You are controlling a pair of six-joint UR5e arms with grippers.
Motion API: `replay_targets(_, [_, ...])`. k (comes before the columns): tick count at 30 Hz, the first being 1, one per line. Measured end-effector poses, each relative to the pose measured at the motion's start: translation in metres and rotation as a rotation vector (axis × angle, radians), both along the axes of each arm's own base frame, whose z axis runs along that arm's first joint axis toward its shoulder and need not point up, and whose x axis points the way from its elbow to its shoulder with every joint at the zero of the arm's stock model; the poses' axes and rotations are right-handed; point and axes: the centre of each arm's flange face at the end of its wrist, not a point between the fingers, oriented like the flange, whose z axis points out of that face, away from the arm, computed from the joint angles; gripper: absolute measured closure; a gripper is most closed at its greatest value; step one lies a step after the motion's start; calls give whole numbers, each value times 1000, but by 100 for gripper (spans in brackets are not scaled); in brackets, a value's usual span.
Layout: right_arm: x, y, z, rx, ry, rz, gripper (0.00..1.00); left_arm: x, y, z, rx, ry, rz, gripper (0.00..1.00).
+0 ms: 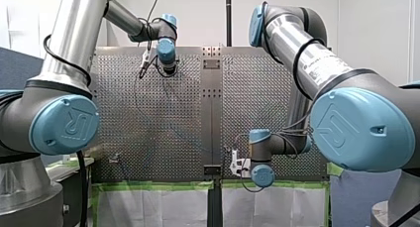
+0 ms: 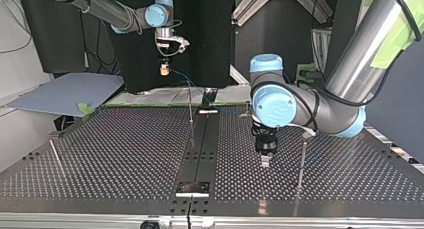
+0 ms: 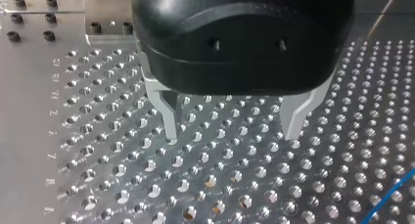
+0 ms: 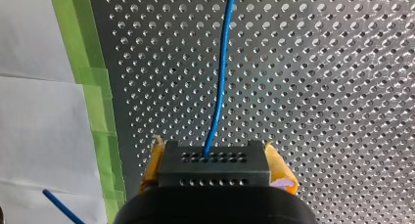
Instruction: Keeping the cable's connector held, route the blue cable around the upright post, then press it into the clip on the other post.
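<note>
The right gripper [image 4: 215, 171] clamps the connector [image 4: 214, 160], cable [image 4: 220, 87] running ahead of it. The left gripper [image 3: 231, 135] hangs spread and empty over the counter [image 3: 98, 185]. Routing looks unstarted; next, the cable must go around a post [image 2: 190, 106].

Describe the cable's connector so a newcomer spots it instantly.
In the right wrist view, find the green tape edging the perforated table. Near it my right gripper clamps the connector between yellow pads: a dark block with rows of small holes, where the blue cable ends.
</note>
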Motion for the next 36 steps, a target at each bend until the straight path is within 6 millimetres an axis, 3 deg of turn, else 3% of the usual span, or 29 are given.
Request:
replay_targets(6, [-1, -1, 0, -3, -2, -2, 100, 11, 4, -9, 3, -17, 32, 0])
replay_targets(14, [-1, -2, 1, -5, -3, -4, 100, 22, 4, -40, 64, 27, 75, 0])
replay_targets(24, [-2, -3, 0, -5, 0, -6, 100, 30, 6, -52, 83, 32, 93, 0])
replay_targets(32, [-2, -3, 0, -5, -1, -6, 100, 38, -6, -94, 128, 91, 92, 0])
replay_targets(36, [-3, -3, 0, -5, 0, -7, 100, 40, -5, -102, 141, 102, 102, 0])
